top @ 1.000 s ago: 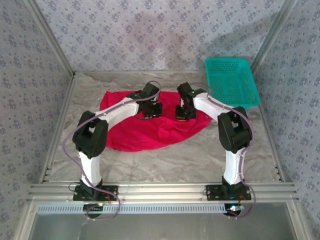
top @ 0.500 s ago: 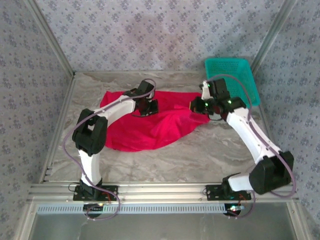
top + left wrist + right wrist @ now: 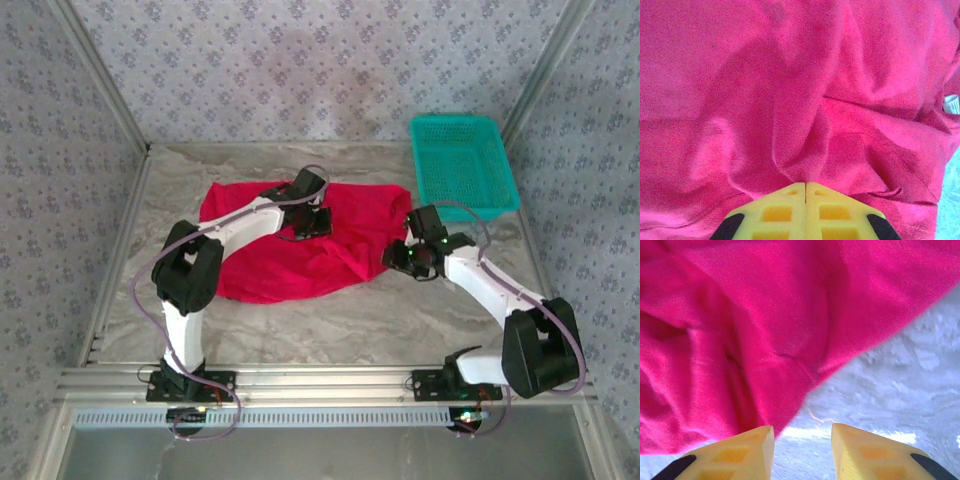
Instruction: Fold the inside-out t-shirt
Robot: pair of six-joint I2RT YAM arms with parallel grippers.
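- Crimson cloth covers the middle of the table [image 3: 400,320]. That's the inside-out t-shirt [image 3: 270,265], lying rumpled on the marble-look top. It spreads from left of centre across toward the right, with a fairly straight far edge and a rounded near edge.
- The left gripper [image 3: 312,224] is down on the far-middle part of the shirt, its arm reaching over the cloth from the near left.
- In the left wrist view, its yellow fingers [image 3: 775,212] are pressed together with just a hairline seam between them. A ridge of fabric runs right up to the tips, so it looks pinched onto a fold of the shirt.
- Same view: a small white tag [image 3: 951,104] pokes out at the right edge of the cloth. There's a sliver of pale tabletop just below it.
- The right gripper [image 3: 398,258] sits low at the shirt's right-hand near edge.
- In the right wrist view, its two yellow fingers [image 3: 747,447] stand well apart, with bare tabletop showing in the gap. The shirt's edge comes down to just beside the finger on the picture's left. I honestly can't tell whether cloth and finger touch.
- The teal mesh basket [image 3: 455,121] is parked in the far right corner, apart from the shirt and from both grippers.
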